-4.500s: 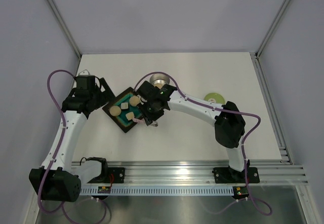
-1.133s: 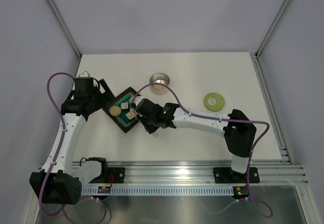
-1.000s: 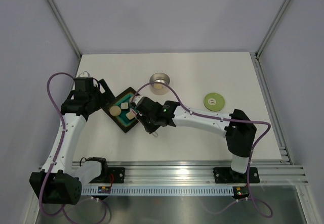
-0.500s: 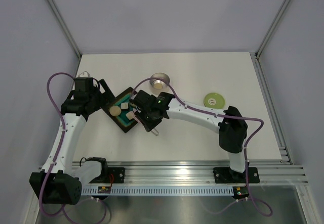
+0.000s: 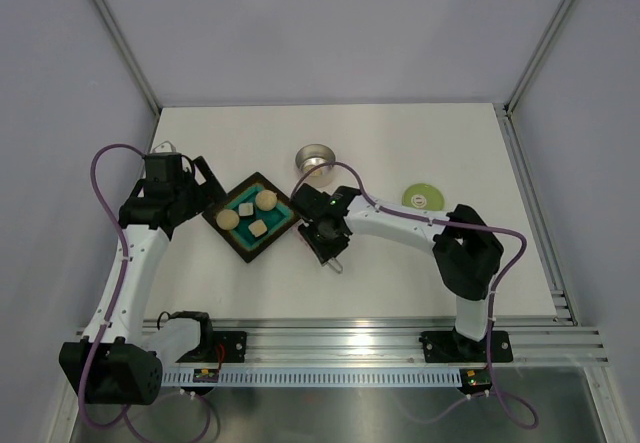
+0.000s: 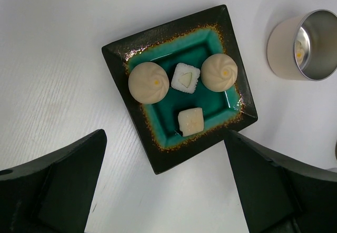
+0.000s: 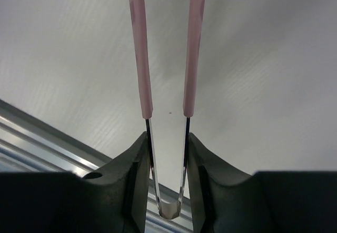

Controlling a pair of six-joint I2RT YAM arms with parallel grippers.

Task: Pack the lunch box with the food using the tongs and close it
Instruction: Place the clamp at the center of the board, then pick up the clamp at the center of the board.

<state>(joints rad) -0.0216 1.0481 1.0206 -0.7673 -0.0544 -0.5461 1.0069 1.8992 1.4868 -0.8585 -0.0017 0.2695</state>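
The tongs [image 7: 167, 49] are pink with a bare metal hinge end, and my right gripper [image 7: 167, 176] is shut on them near that hinge. Their arms stand apart over bare table; the tips run off the top of the right wrist view. From above, the right gripper [image 5: 327, 241] hangs just right of the dark tray [image 5: 283, 231]. The food lies in the tray [image 6: 158, 156]: two beige balls [image 6: 149, 82] [image 6: 219, 72] and two pale cubes [image 6: 185, 78] [image 6: 190, 121]. The steel lunch box [image 5: 316, 159] stands uncovered behind it, its green lid [image 5: 422, 196] flat at the right. My left gripper [image 6: 168, 191] hovers open at the tray's far-left edge.
An aluminium rail [image 5: 380, 343] runs along the table's near edge, with both arm bases on it. Grey walls and frame posts [image 5: 120, 33] enclose the white table on three sides. The right arm's white links [image 5: 400, 228] reach across the table's middle.
My right gripper has drawn back with the tongs from over the tray's right side to the bare table just right of it. The left arm and the food have not moved.
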